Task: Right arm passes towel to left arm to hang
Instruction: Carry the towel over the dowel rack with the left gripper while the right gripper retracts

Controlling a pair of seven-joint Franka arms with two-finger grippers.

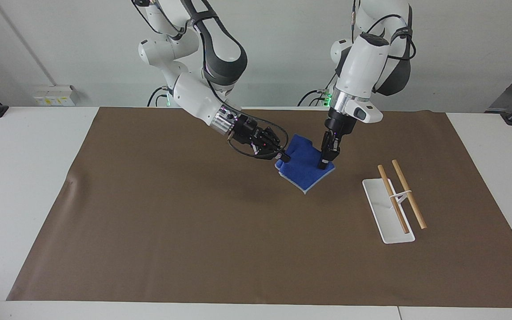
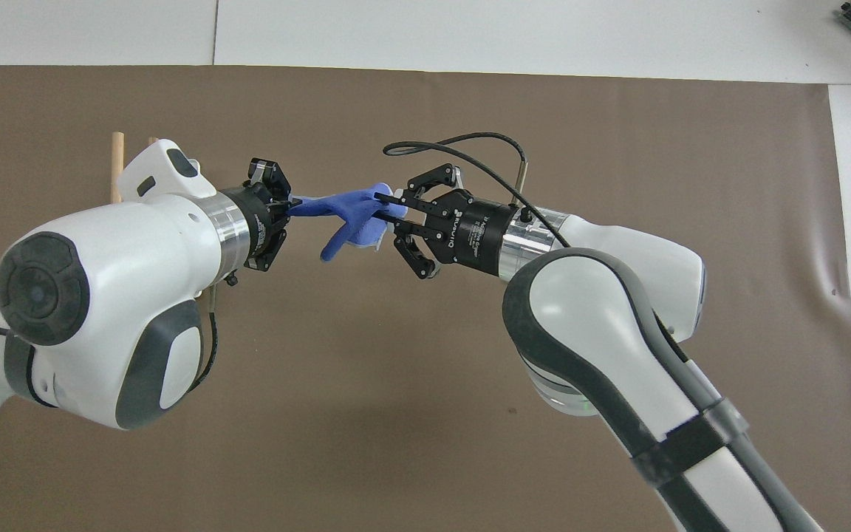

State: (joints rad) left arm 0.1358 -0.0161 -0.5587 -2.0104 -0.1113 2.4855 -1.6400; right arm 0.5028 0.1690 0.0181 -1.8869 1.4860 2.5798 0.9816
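Observation:
The blue towel [image 1: 302, 168] hangs in the air over the middle of the brown mat, stretched between both grippers. My left gripper [image 1: 323, 165] points down and is shut on the towel's edge toward the left arm's end. My right gripper [image 1: 284, 156] is at the towel's other edge. From overhead, the towel [image 2: 351, 214] runs from the left gripper [image 2: 294, 207] to the right gripper [image 2: 386, 208], whose fingertips stand slightly apart with cloth between them.
A white rack base [image 1: 387, 212] with two raised wooden rods [image 1: 409, 194] stands on the mat toward the left arm's end. Overhead, both rods' tips show past the left arm, one only barely. The brown mat [image 1: 171, 222] covers the white table.

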